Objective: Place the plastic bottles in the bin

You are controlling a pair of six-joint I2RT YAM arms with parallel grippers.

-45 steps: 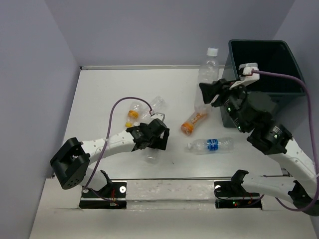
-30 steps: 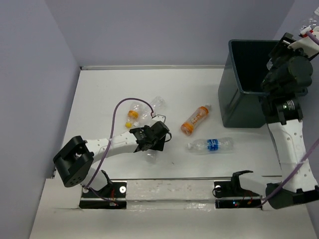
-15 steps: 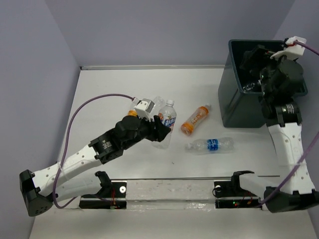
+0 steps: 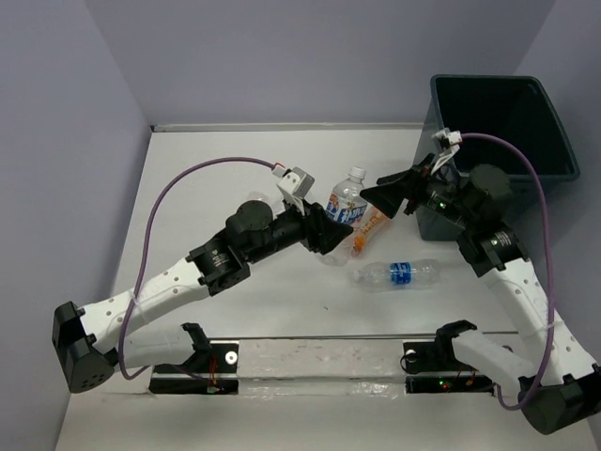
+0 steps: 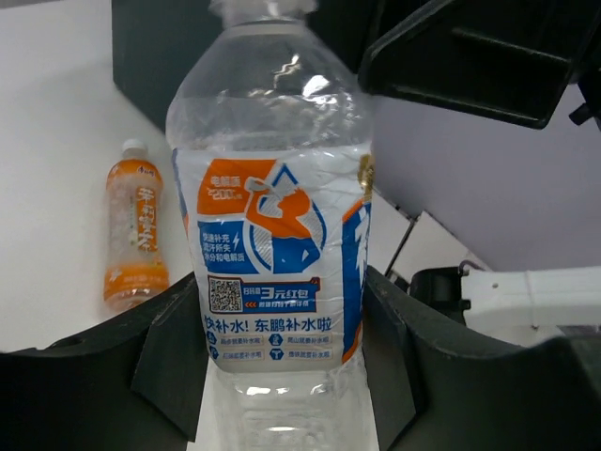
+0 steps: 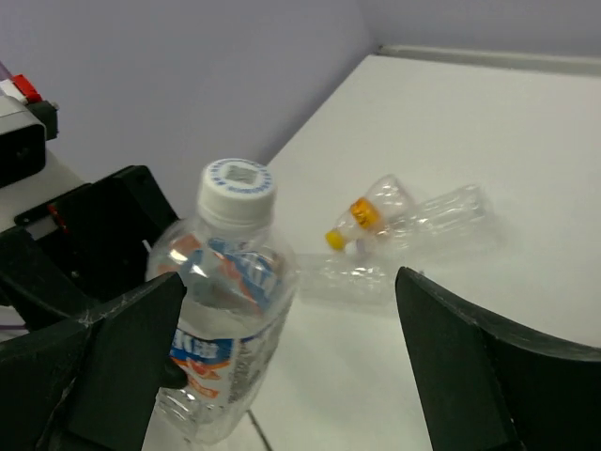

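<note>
My left gripper (image 4: 324, 230) is shut on a clear plastic bottle (image 4: 346, 200) with a white cap and a blue and orange label, and holds it upright above the table. The left wrist view shows that bottle (image 5: 272, 216) filling the space between the two pads. My right gripper (image 4: 392, 191) stands open just right of the bottle's cap, with nothing between its fingers (image 6: 441, 357). In the right wrist view the held bottle (image 6: 225, 291) sits by the left finger. An orange bottle (image 4: 369, 224) and a blue-labelled bottle (image 4: 397, 272) lie on the table. The dark bin (image 4: 498, 122) stands at the back right.
Two more clear bottles with yellow and orange caps (image 6: 376, 216) lie together on the white table (image 6: 488, 122) beyond the held one. The purple cable (image 4: 202, 174) loops over the left arm. Lilac walls close in the left and back sides.
The left arm has lifted the labelled bottle and carried it right, toward the bin. The right arm has come down from over the bin to beside the bottle, and its jaws have opened wide.
</note>
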